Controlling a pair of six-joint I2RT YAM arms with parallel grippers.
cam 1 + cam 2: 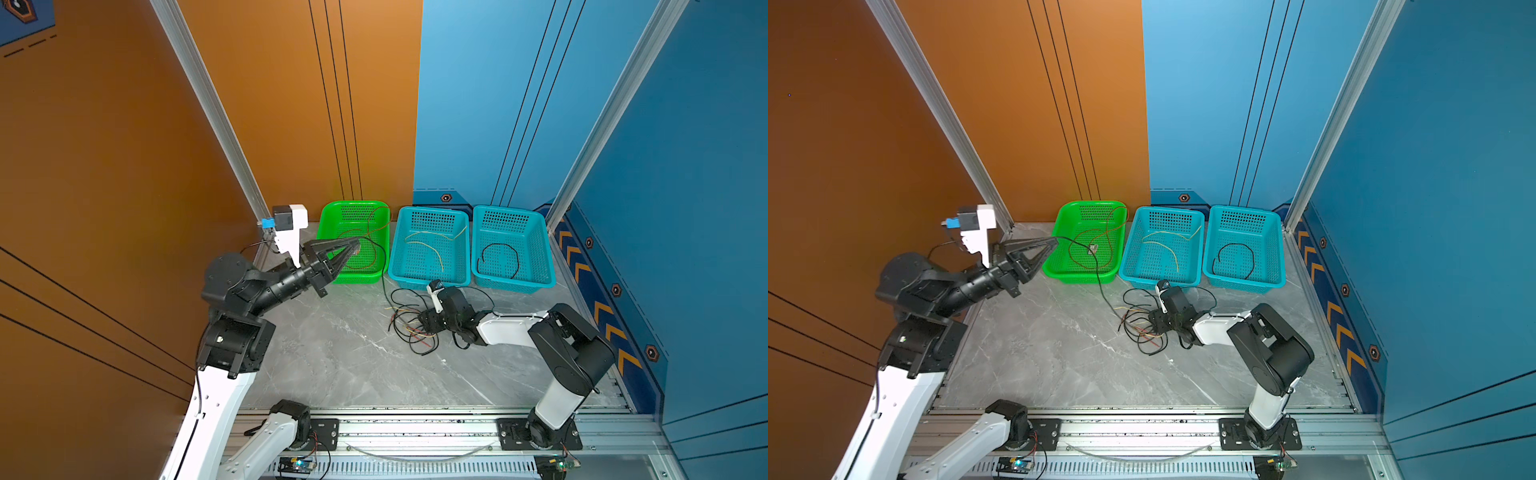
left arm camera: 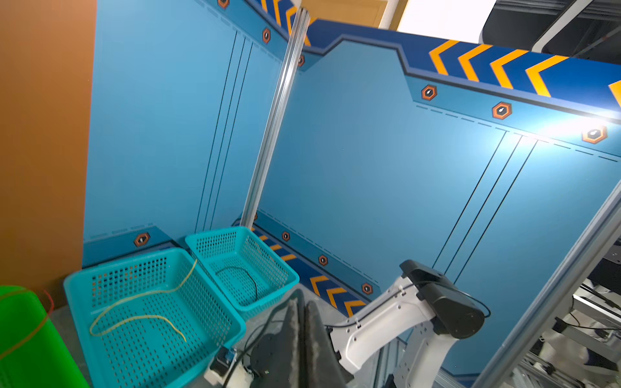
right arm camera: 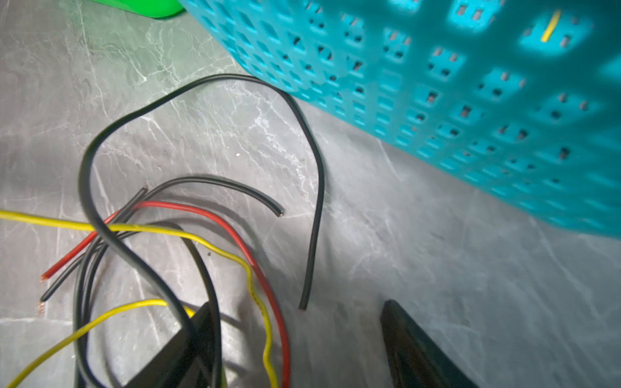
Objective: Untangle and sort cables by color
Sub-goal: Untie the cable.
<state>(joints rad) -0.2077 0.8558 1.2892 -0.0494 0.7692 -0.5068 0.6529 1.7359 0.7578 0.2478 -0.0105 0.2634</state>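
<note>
Tangle of cables lies under released right gripper; left gripper clenched on black cable nr green basket.

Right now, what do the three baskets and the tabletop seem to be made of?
The green basket, the middle teal basket and the outer teal basket look like moulded plastic, slightly glossy: even bright colour, punched grid holes. The tabletop looks like grey marble or marble-print laminate, smooth, with white veins; I cannot tell which.
</note>
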